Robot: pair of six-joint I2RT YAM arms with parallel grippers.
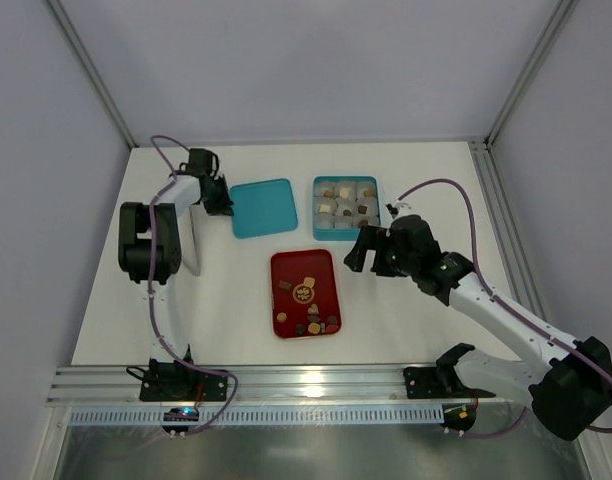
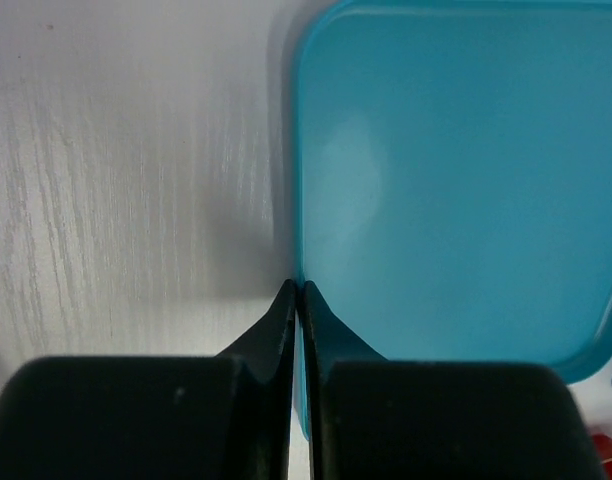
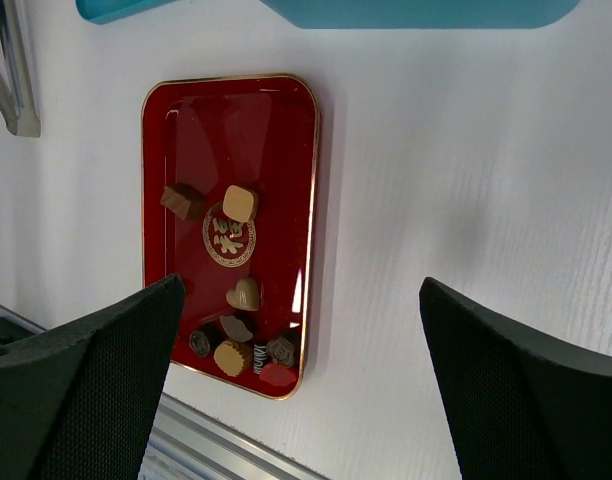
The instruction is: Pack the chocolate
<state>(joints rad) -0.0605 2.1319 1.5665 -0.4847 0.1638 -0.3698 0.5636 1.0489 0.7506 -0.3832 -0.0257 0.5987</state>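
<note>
The chocolate (image 1: 308, 322) lies as several small brown, tan and reddish pieces on a red tray (image 1: 291, 268) at the table's middle. In the right wrist view the pieces (image 3: 244, 294) sit mostly at the near end of the tray (image 3: 186, 130). More pieces sit in paper cups inside a teal box (image 1: 345, 203). My right gripper (image 1: 371, 250) is open and empty, hovering just right of the tray (image 3: 301, 285). My left gripper (image 1: 218, 203) is shut on the left edge of a teal lid (image 1: 263, 207); the fingers (image 2: 286, 310) pinch the lid's rim (image 2: 446, 180).
The teal box's side shows at the top of the right wrist view (image 3: 416, 12). A metal rail (image 1: 306, 385) runs along the table's near edge. White walls with metal posts enclose the table on three sides.
</note>
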